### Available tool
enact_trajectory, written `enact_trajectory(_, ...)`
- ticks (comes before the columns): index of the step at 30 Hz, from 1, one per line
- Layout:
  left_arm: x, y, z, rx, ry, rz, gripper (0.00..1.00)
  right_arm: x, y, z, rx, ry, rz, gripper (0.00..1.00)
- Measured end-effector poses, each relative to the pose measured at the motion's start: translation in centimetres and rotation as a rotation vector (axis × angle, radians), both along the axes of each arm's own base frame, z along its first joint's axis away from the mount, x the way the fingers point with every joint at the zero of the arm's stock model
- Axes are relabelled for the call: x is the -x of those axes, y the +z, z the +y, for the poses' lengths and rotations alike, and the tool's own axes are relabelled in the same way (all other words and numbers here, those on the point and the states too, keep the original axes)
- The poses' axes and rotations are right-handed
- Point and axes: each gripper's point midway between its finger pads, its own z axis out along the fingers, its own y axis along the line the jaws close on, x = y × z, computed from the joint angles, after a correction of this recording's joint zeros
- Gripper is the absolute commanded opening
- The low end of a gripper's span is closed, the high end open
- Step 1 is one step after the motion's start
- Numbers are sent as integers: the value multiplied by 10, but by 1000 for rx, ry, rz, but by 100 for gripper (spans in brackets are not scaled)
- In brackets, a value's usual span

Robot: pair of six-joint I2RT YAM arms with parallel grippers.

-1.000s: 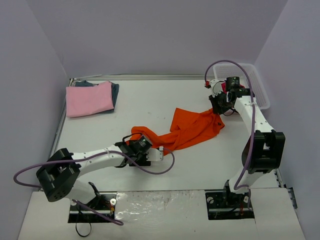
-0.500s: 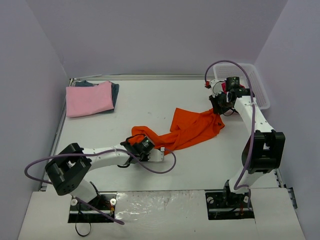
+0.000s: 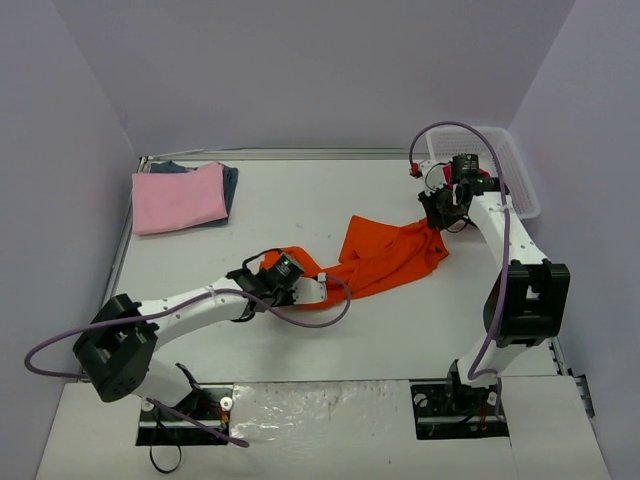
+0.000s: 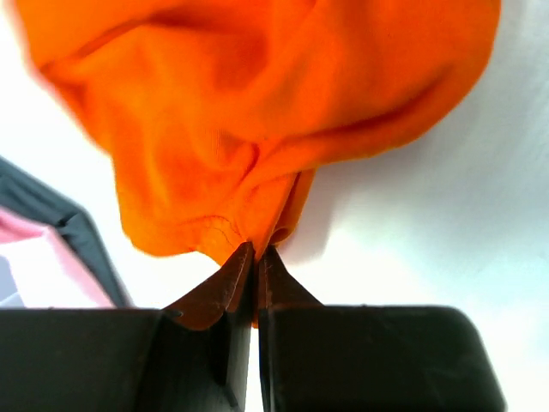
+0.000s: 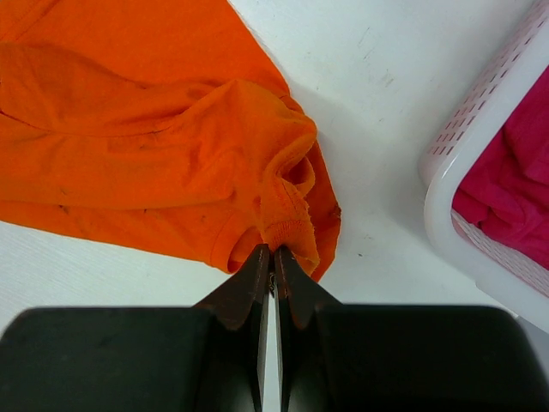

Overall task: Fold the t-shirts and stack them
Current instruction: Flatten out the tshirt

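Overhead view: light is even and diffuse, from above. Only faint soft shadows lie under the arms on the table [image 3: 400,330], and a patch of glare sits on the front strip [image 3: 300,410]. Left wrist view: the table burns out to white, the orange t-shirt [image 4: 257,103] smears at its upper left edge, the pink t-shirt [image 4: 39,257] is out of focus, and the left gripper [image 4: 255,257] is underexposed. Right wrist view: sharp, cloth weave legible. A soft shadow falls right of the shirt, the basket [image 5: 446,197] is slightly soft, and the right gripper [image 5: 273,257] is near black.

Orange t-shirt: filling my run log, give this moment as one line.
left gripper: shut on orange t-shirt | right gripper: shut on its other end | state: bunched on table
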Motion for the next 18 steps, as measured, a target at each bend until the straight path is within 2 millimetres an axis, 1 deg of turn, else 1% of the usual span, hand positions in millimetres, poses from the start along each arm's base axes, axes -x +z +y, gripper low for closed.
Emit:
enact_trajectory(5, -14, 42, 4, 72, 44, -51, 2, 0, 0, -1, 4, -2, 0, 0)
enact_trajectory(8, -16, 56, 10, 95, 66, -56, 2, 0, 0, -1, 4, -2, 0, 0)
enact_trajectory(10, -15, 59, 15, 94, 76, -50, 2, 0, 0, -1, 4, -1, 0, 0)
enact_trajectory(14, -6, 54, 22, 64, 78, -8, 3, 0, 0, -1, 6, 2, -1, 0)
enact_trajectory(18, 1, 50, 25, 53, 79, 22, 2, 0, 0, -1, 9, 7, -2, 0)
